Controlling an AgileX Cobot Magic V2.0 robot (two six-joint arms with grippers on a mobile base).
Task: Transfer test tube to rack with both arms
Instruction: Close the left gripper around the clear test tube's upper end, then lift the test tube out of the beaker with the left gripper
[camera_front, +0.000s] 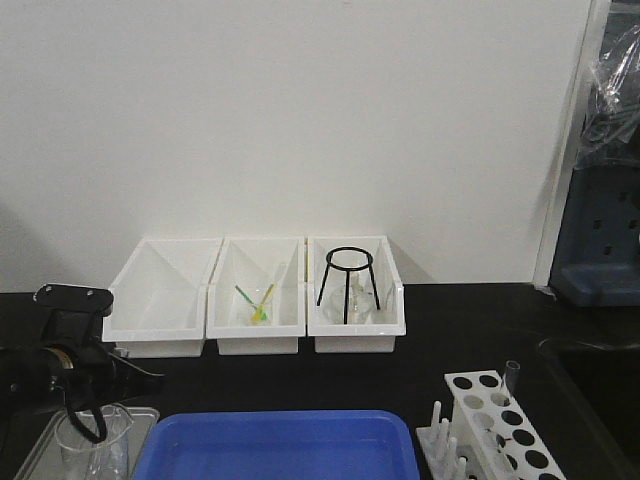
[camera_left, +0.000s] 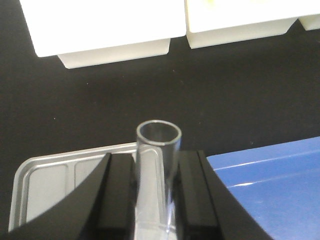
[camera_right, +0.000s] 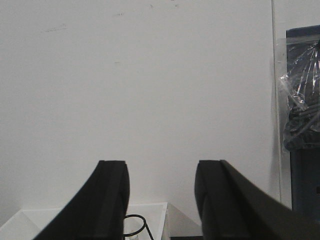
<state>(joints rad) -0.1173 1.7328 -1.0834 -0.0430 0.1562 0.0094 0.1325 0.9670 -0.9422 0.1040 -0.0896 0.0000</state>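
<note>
A: Glass, thin and light: stiff, slippery, likely to crack under a hard squeeze. Where now?

B: Pinched between the jaws of the left gripper, standing across them, open rim of the test tube just above them. Above the metal tray edge, beside the blue tray.

A: Best gripped on the straight wall below the rim, gently, never on the lip. Right side?

B: Right gripper aimed level at the wall over the white bins; jaws spread, nothing between. Ready for a handover, by the look of it. Rack well apart, at the right front of the worktop.
</note>
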